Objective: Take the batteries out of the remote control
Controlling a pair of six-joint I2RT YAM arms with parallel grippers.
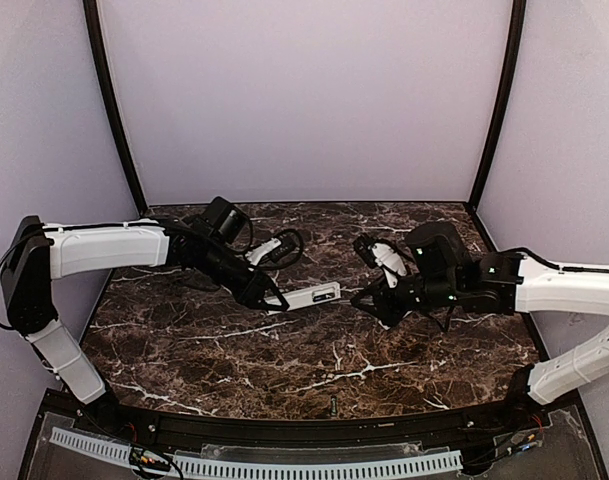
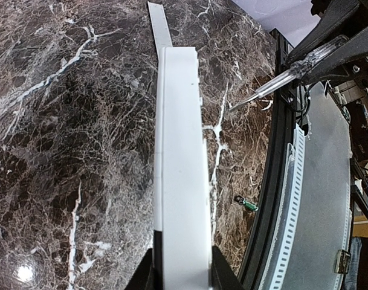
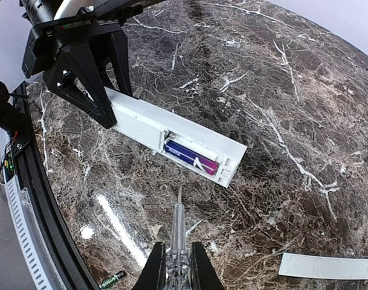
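My left gripper (image 1: 274, 298) is shut on one end of the white remote control (image 1: 309, 296) and holds it level well above the marble; in the left wrist view (image 2: 182, 266) the remote (image 2: 180, 151) runs straight away from the jaws. In the right wrist view the remote (image 3: 147, 118) has its compartment open, with a blue-and-purple battery (image 3: 193, 157) lying inside. My right gripper (image 3: 177, 266) is shut on a clear-handled screwdriver (image 3: 179, 223), whose tip points at the compartment a short way off. A second small green-dark battery (image 3: 113, 279) lies loose by the table's front edge (image 1: 334, 405).
The flat white cover strip (image 3: 326, 266) lies on the marble beyond the remote's free end, also seen in the left wrist view (image 2: 159, 24). The black front rail (image 2: 265, 199) borders the table. Purple walls close the back and sides.
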